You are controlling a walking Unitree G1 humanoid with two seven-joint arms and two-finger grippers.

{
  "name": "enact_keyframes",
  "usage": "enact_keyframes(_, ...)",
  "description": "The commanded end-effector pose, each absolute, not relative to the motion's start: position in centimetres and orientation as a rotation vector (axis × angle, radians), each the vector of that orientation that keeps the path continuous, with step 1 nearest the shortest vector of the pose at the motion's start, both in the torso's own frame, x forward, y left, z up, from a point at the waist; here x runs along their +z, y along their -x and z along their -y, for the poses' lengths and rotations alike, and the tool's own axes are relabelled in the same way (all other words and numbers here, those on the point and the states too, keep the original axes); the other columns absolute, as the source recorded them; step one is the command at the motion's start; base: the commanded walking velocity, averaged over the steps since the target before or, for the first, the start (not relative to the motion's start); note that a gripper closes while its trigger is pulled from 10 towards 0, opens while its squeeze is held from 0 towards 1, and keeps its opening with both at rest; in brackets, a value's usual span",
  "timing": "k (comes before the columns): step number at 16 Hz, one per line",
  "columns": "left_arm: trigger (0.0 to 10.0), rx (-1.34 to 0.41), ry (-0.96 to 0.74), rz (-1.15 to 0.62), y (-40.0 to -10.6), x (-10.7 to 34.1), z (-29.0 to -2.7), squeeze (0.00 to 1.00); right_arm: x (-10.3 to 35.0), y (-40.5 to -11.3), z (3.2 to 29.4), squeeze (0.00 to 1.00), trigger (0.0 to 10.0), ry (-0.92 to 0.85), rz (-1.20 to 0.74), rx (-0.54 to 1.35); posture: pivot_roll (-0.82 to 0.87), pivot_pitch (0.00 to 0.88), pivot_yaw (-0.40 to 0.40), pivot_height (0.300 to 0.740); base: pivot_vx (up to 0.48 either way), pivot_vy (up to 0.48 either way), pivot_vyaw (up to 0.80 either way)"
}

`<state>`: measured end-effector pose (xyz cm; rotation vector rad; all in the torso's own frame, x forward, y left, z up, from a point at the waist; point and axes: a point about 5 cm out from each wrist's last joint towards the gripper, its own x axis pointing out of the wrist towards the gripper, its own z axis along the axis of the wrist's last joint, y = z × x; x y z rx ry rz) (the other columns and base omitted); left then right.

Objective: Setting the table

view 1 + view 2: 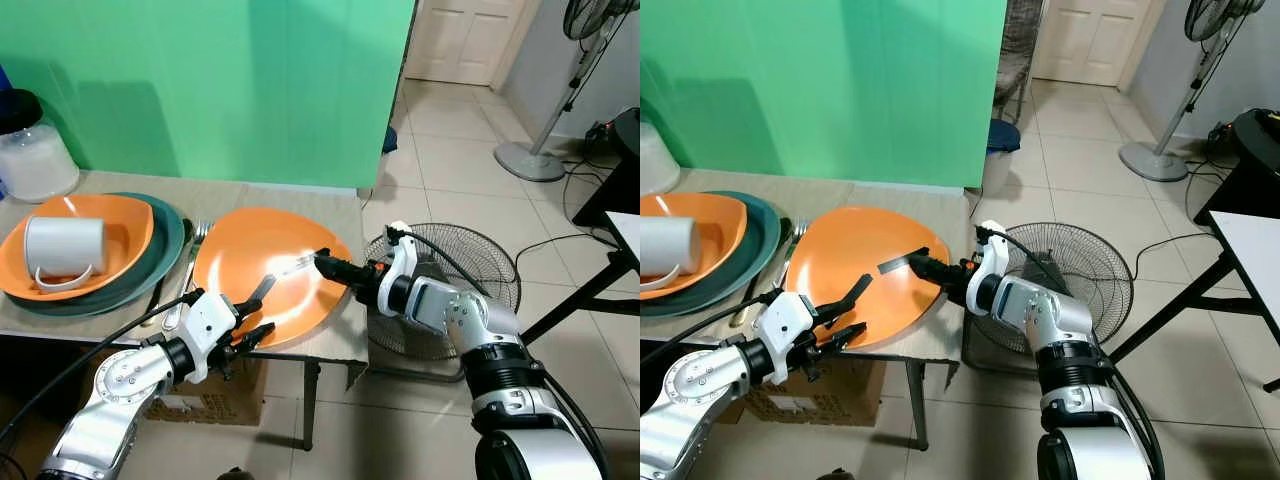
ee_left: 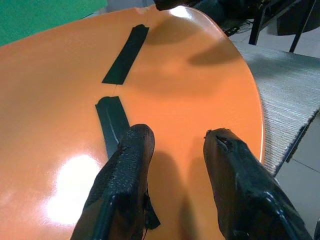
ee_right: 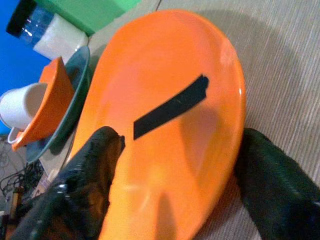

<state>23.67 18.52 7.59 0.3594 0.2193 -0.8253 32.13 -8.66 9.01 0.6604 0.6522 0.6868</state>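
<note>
A large orange plate (image 1: 250,250) with two strips of black tape (image 2: 125,55) lies at the table's right end, its front rim past the table edge. My right gripper (image 1: 326,261) reaches in from the right and stands open astride the plate's right rim, one finger over the face and one beyond the edge. At the plate's front rim my left gripper (image 2: 175,135) stands open, its fingertips (image 2: 135,140) just above the orange surface and holding nothing. To the left an orange bowl (image 1: 125,225) holding a white mug (image 1: 62,245) sits on a teal plate (image 1: 168,250).
A fork (image 1: 196,238) and other cutlery lie between the teal plate and the orange plate. A black-lidded jar (image 1: 30,150) stands back left before a green screen. A floor fan (image 1: 455,262) lies right of the table. A cardboard box (image 1: 215,400) sits under it.
</note>
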Motion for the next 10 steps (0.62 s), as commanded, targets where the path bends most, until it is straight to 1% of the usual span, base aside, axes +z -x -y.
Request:
enact_keyframes(1,10.0,-0.83,-0.362,-0.282,-23.22,6.39,-18.65,0.0,9.98,-32.59,8.66,0.0,0.0,-0.659,-0.627,0.706,0.1,0.0,-0.047,0.74,0.0,0.0,0.0)
enact_keyframes(10,10.0,-0.824,-0.375,-0.276,-23.68,6.47,-19.31,0.0,9.38,-32.12,8.05,0.0,0.0,-0.616,-0.659,0.728,0.11,0.0,-0.056,0.74,0.0,0.0,0.0)
